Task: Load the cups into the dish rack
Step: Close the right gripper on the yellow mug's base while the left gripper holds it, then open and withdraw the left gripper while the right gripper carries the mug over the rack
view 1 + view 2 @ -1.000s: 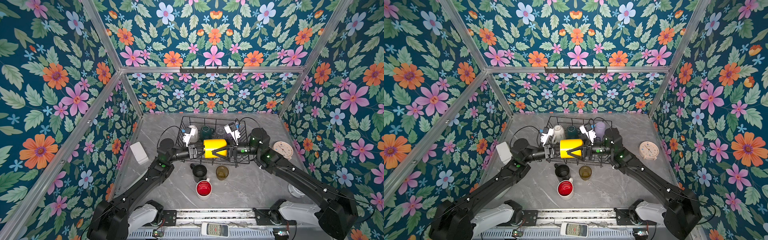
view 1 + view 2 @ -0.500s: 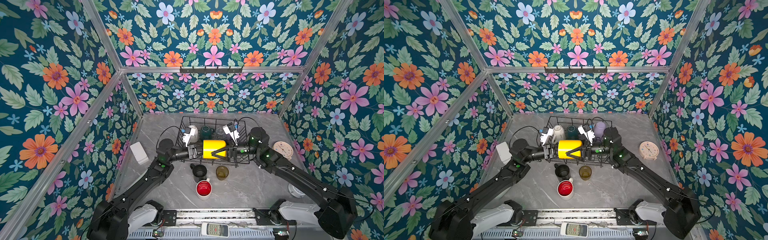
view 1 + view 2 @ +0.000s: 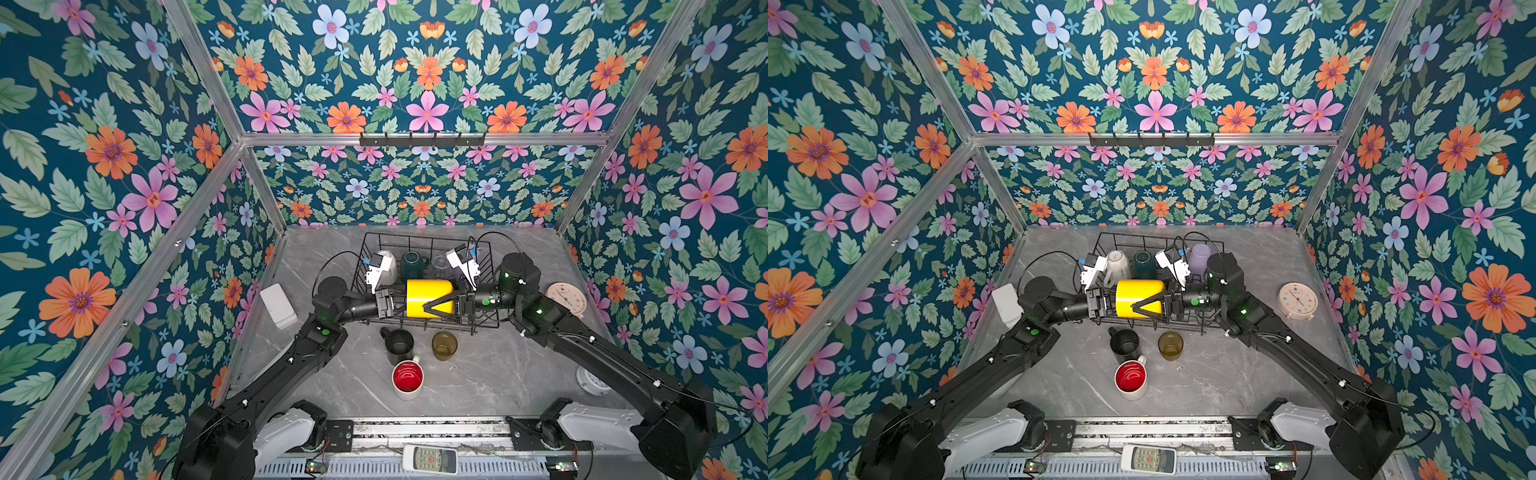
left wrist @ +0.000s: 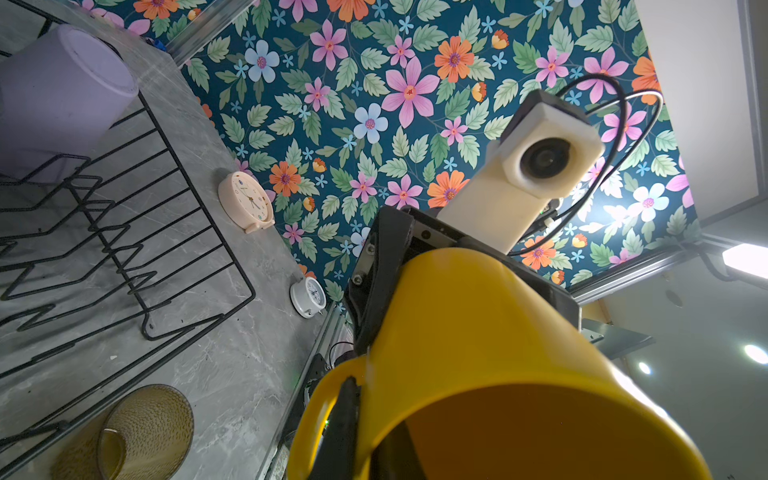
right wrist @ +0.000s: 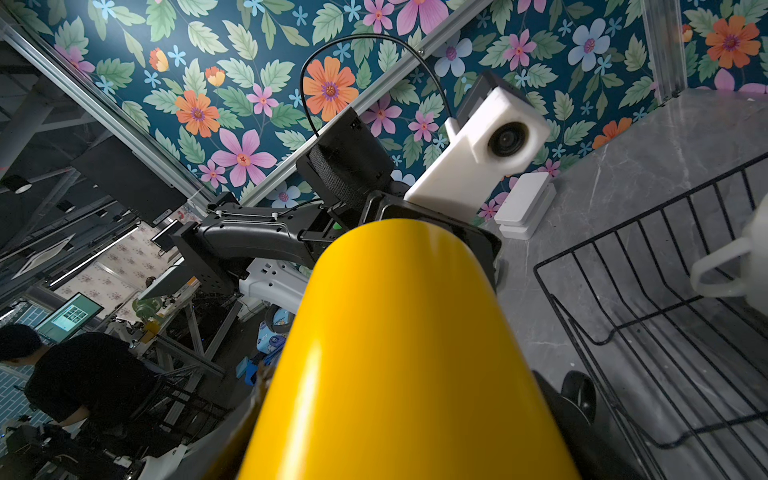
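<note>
A yellow mug (image 3: 428, 297) (image 3: 1138, 297) hangs on its side above the front of the black wire dish rack (image 3: 415, 237) (image 3: 1142, 237), held from both ends. My left gripper (image 3: 401, 301) (image 4: 370, 432) is shut on the mug's rim wall next to the handle, with one finger behind the handle and one inside. My right gripper (image 3: 426, 308) spans the body from the base end. A white mug (image 3: 386, 266), a green mug (image 3: 413, 262), a clear glass (image 3: 438, 264) and a lilac tumbler (image 3: 1200, 257) stand in the rack. A black mug (image 3: 399, 345), an amber tumbler (image 3: 444, 345) and a white mug with a red inside (image 3: 407, 376) stand on the table in front.
A pink clock (image 3: 565, 297) and a small white clock (image 3: 592, 380) lie at the right. At the left wall sits a white box (image 3: 278, 305). A remote (image 3: 430, 459) rests on the front rail. A black hook rail (image 3: 422, 139) hangs high on the back wall.
Hardly anything: the yellow mug and both grippers stay over the front of the rack, shifted a touch to the left.
</note>
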### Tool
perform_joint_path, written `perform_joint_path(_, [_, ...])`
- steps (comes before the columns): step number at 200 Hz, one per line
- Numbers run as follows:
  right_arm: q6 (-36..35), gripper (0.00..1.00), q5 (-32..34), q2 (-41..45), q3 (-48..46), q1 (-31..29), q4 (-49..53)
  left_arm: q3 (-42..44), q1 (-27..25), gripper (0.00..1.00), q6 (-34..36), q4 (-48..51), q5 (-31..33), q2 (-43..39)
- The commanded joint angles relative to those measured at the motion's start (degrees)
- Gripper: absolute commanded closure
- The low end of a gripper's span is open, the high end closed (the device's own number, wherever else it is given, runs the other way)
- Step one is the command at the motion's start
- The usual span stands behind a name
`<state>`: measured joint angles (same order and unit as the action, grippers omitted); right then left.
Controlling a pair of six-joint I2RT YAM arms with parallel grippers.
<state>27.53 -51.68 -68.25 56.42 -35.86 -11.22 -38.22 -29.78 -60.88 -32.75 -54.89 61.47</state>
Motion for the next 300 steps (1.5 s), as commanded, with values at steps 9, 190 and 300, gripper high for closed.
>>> perform_joint_path(9, [0.51,1.00,4.34,1.59,0.47,0.07,-0.34,-0.63,-0.01,0.76,2.17,1.29,1.97,-0.40])
perform_joint_path(190, [-15.24,1.00,42.97,9.69,18.25,5.58,56.94,-5.70,0.16,0.05,21.23,43.48,53.06,-17.17])
perform_joint_path(300, [-20.27,1.00,57.04,-5.20,26.30,5.54,64.00,-2.30,0.16,0.00,22.74,51.55,64.12,-30.57])
